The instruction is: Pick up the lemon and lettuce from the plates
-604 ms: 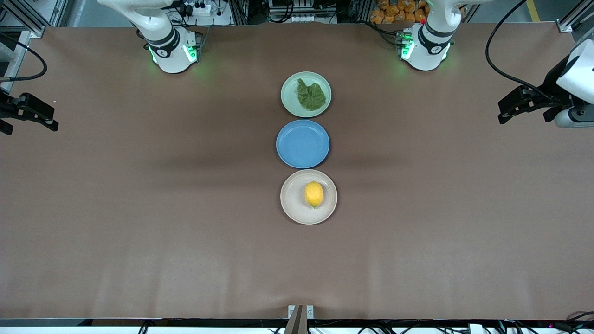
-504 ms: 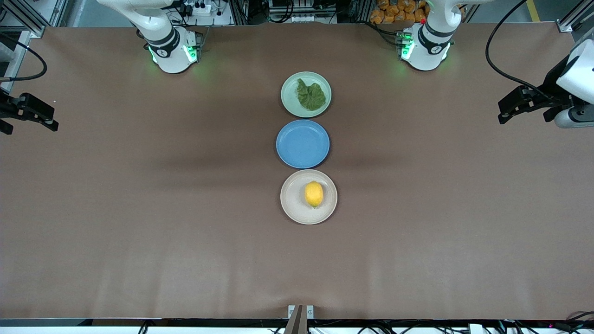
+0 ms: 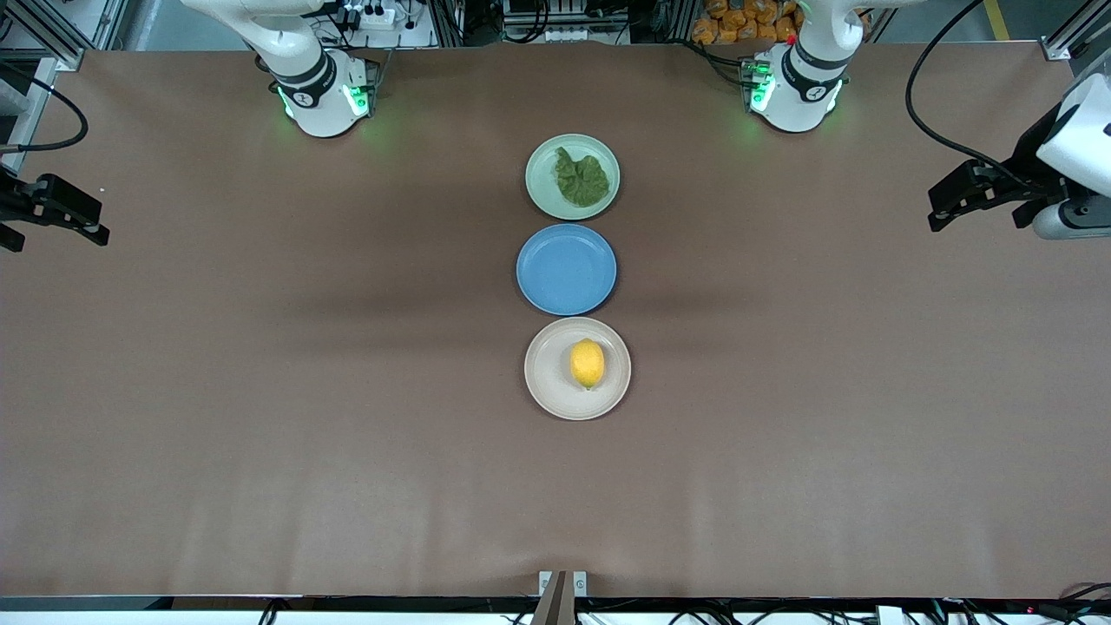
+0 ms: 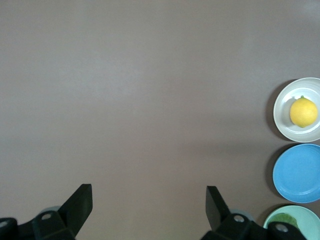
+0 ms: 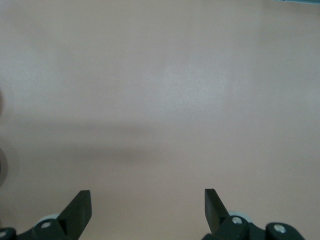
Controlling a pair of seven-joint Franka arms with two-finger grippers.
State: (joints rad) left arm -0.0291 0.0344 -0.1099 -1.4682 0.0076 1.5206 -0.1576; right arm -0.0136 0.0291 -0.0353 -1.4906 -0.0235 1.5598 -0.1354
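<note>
While both pincers (image 4: 145, 207) (image 5: 145, 207) gape empty, wrinkly lettuce (image 3: 581, 180) and smooth oval lemon (image 3: 588, 363) lie plated.

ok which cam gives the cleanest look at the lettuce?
The front view: the whole lettuce shows, lying on the mint green plate, nothing in front of it. The left wrist view catches only a green sliver of it at the frame edge, beside the left tool's finger. The right wrist view shows none of it, only bare table.
</note>
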